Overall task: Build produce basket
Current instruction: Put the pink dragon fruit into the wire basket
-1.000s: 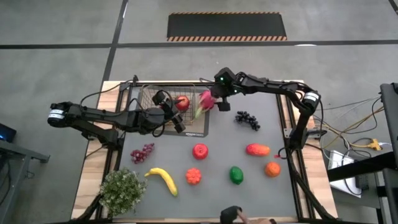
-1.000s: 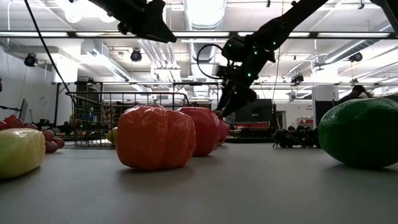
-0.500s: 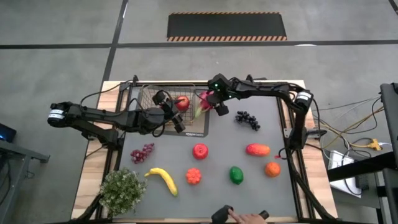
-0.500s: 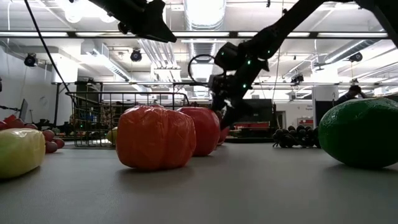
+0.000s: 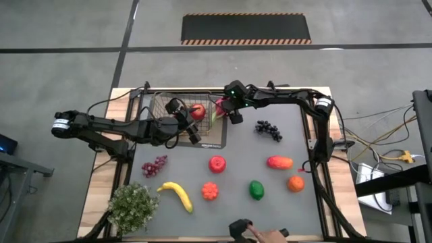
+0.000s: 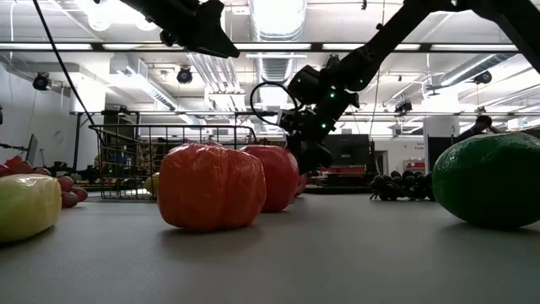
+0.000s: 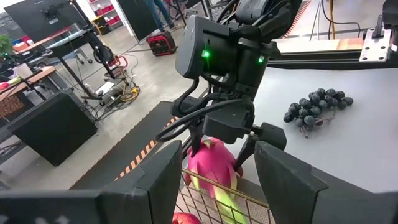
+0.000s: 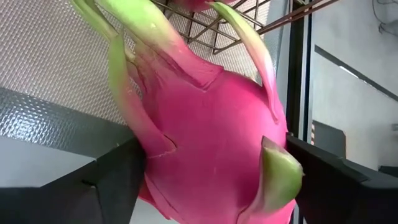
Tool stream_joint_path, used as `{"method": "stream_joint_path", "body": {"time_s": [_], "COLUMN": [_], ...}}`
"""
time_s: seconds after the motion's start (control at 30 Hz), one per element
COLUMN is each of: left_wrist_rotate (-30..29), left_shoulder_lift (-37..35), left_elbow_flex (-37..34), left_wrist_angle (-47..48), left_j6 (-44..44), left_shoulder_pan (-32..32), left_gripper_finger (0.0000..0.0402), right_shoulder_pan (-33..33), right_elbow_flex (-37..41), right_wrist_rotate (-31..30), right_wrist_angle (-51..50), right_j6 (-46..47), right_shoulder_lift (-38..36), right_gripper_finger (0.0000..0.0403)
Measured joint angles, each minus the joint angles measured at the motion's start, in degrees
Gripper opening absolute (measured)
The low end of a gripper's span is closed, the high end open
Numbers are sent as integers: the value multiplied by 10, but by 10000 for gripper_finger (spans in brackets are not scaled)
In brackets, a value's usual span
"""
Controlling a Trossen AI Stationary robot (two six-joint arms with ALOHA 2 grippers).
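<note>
Right gripper (image 5: 221, 111) is closing around the pink, green-scaled dragon fruit (image 5: 217, 112) at the right rim of the dark wire-mesh basket (image 5: 162, 106), upper centre of the high view. Left gripper (image 5: 191, 122), fingers apart, apparently hovers over a red apple (image 5: 198, 111) inside.

Overhead, table-level, two close wrist views

Dragon fruit (image 5: 217, 110) beside basket (image 5: 162, 108) right rim, apple (image 5: 198, 111) inside.

Light: you've got even overhead light on the table (image 5: 283, 145), soft shadows only.
Glare: ceiling lights (image 6: 274, 17) blow out in your low view.
Focus: dragon fruit (image 8: 211, 137) fills your right wrist view, slightly soft.
</note>
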State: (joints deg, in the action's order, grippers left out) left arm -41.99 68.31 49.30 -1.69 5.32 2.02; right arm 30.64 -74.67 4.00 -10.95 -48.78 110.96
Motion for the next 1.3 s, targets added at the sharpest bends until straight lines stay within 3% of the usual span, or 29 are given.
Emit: {"method": "stream_joint_path", "body": {"time_s": [0.2, 0.47, 0.57, 0.8, 1.0, 1.2, 1.3], "left_wrist_rotate": [0, 0, 0, 0, 4, 16, 47], "left_shoulder_lift": [0, -1, -1, -1, -1, -1, -1], "left_elbow_flex": [0, 0, 0, 0, 0, 0, 0], "left_wrist_angle": [0, -11, -11, -13, -20, -27, -40], "left_j6": [0, -1, -1, -1, -1, -1, -1], "left_shoulder_pan": [0, 0, 0, 2, 7, 7, 8], "left_gripper_finger": [185, 185, 185, 185, 185, 185, 185], "right_shoulder_pan": [1, 11, 23, 55, 47, 12, 1], "right_elbow_flex": [1, 3, 6, 41, 149, 283, 316], "right_wrist_rotate": [-2, 18, 68, 277, 386, 380, 360], "right_wrist_angle": [-2, -42, -100, -126, 23, 296, 337], "right_j6": [4, 64, 111, 229, 324, 461, 473], "right_shoulder_lift": [-4, -56, -88, -147, -190, -226, -246], "right_gripper_finger": [297, 293, 293, 292, 292, 292, 292]}}
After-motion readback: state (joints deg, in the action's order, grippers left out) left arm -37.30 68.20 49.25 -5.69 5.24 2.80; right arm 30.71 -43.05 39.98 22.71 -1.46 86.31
